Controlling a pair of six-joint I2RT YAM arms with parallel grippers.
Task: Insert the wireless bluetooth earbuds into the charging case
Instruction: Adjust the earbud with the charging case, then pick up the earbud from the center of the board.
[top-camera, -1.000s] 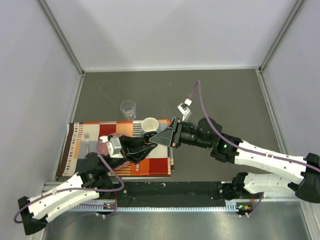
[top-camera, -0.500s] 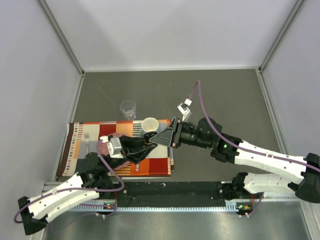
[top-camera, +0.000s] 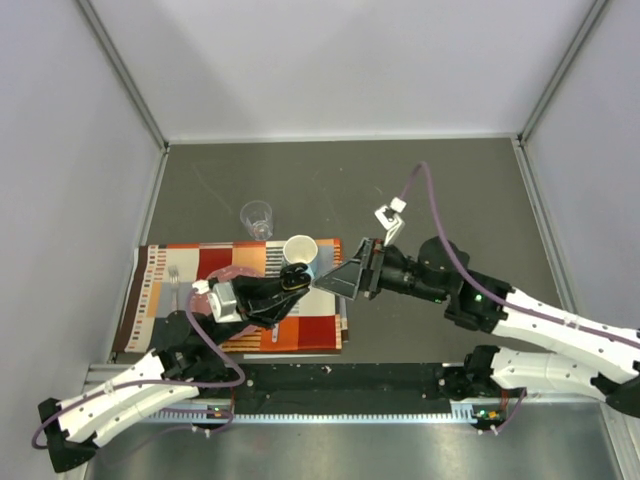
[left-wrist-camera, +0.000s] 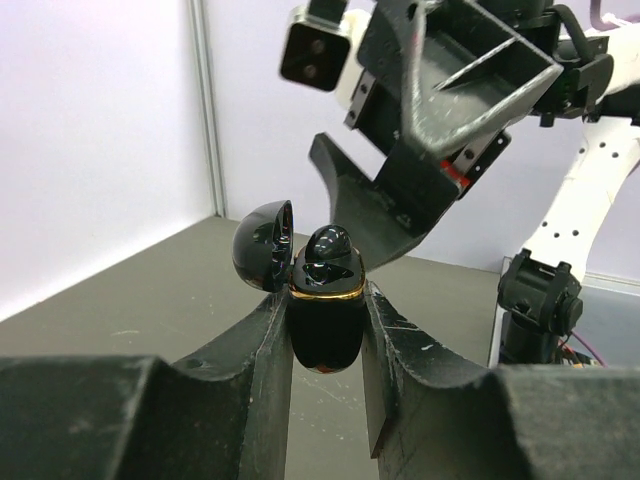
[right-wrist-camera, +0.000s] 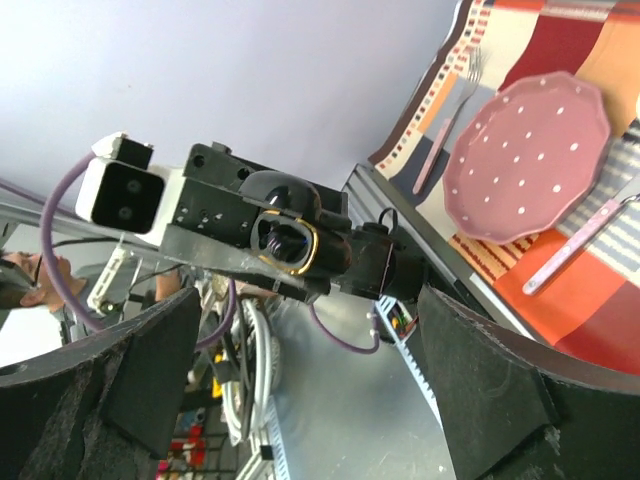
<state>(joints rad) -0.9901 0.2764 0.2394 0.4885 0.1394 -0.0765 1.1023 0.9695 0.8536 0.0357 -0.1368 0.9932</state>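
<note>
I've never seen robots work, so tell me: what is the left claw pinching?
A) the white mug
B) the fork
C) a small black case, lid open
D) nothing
C: the left gripper is shut on the small black case, its lid flipped open.

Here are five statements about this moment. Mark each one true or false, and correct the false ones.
1. The left end effector is shut on the black case. True.
2. The lid of the case is closed. False: it stands open, swung to one side.
3. The right end effector is open. True.
4. The white mug lies on its side. False: it stands upright, with its mouth facing up.
5. The clear glass stands on the mat. False: it stands on the bare table, just beyond the far edge of the mat.
</note>
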